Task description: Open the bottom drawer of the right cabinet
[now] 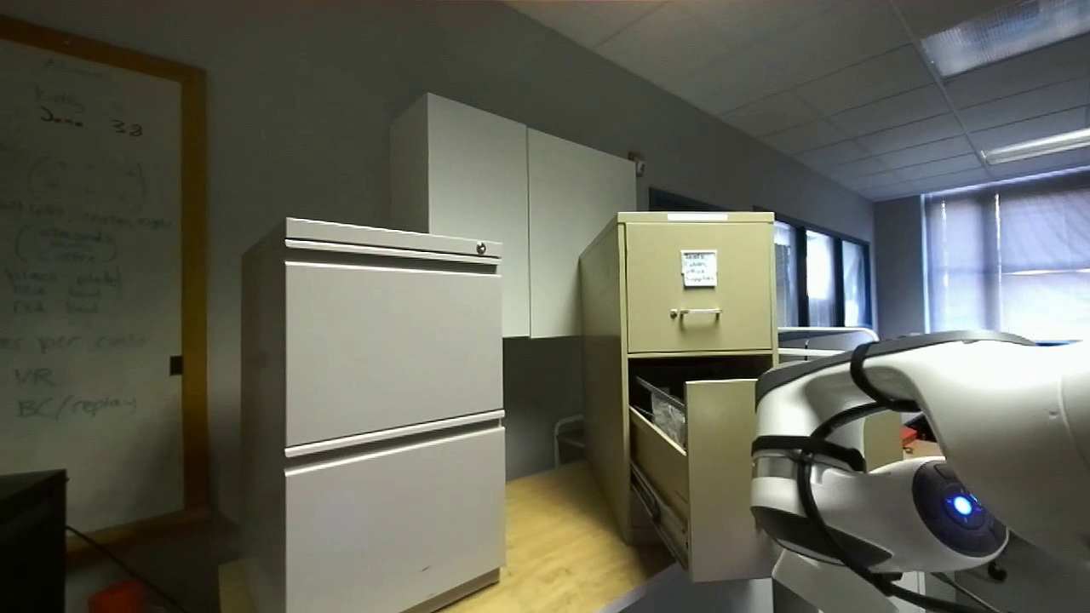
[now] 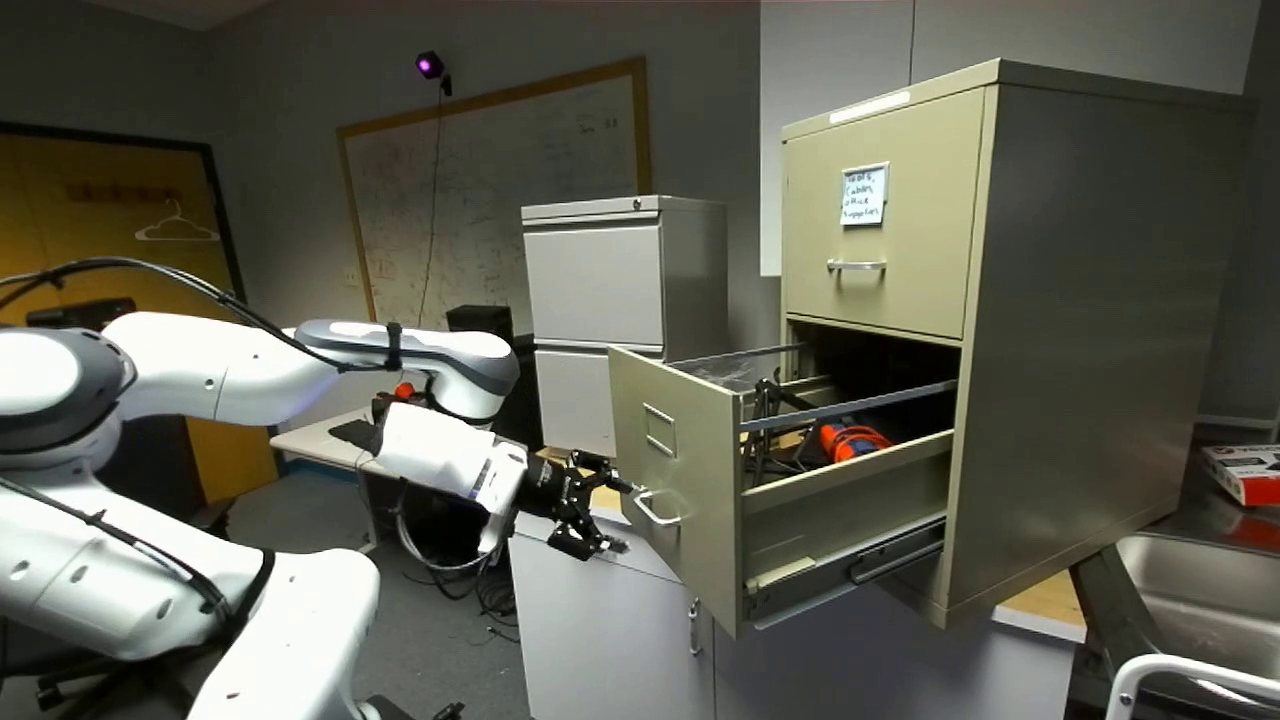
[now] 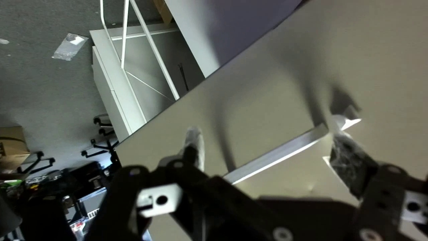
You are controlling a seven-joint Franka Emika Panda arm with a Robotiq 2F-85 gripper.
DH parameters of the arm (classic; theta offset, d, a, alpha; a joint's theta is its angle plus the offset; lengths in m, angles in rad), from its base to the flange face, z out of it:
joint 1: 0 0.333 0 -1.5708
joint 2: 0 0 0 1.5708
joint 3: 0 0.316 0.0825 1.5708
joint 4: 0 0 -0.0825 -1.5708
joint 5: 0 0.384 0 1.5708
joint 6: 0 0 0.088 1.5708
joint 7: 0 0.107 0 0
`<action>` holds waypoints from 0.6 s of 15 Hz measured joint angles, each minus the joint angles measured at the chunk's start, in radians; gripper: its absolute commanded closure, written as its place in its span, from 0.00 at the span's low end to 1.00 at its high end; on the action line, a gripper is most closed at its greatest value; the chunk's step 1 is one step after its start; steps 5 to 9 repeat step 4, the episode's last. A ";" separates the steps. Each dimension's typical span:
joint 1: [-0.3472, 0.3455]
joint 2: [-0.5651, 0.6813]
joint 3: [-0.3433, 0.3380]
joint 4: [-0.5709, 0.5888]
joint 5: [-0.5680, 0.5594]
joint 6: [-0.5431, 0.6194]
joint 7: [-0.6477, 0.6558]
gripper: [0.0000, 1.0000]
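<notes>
The right cabinet (image 1: 600,383) is tall and tan in both exterior views (image 2: 1090,330). Its bottom drawer (image 1: 724,485) is pulled well out, and in an exterior view its front (image 2: 685,480) shows a label holder (image 2: 660,430) and small metal handle (image 2: 657,510). The drawer above it is shut. My gripper (image 2: 620,516) is open at the drawer front, close to the handle. In the wrist view the open fingers (image 3: 271,147) stand on either side of the handle (image 3: 281,152), with no grip on it; contact of a fingertip is unclear. The arm hides the gripper in an exterior view.
Dark tools and an orange item (image 2: 850,440) lie inside the drawer. The pale grey two-drawer cabinet (image 1: 392,358) stands beside the tan one on a wooden top (image 1: 553,536). A sink (image 2: 1200,580) and a white metal frame (image 2: 1190,670) are at an exterior view's side.
</notes>
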 measured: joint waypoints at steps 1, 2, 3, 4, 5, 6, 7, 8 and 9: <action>0.019 -0.013 0.007 -0.013 0.000 0.000 0.006 0.00; 0.032 -0.025 0.013 -0.025 0.000 0.000 0.008 0.00; 0.038 -0.035 0.011 -0.029 -0.002 -0.002 0.004 0.00; 0.038 -0.043 -0.002 -0.028 -0.002 -0.005 -0.015 0.00; 0.038 -0.043 -0.002 -0.028 -0.002 -0.005 -0.015 0.00; 0.038 -0.043 -0.002 -0.028 -0.002 -0.005 -0.015 0.00; 0.038 -0.043 -0.002 -0.028 -0.002 -0.005 -0.015 0.00; 0.038 -0.043 -0.002 -0.028 -0.002 -0.005 -0.015 0.00; 0.038 -0.043 -0.002 -0.028 -0.002 -0.005 -0.015 0.00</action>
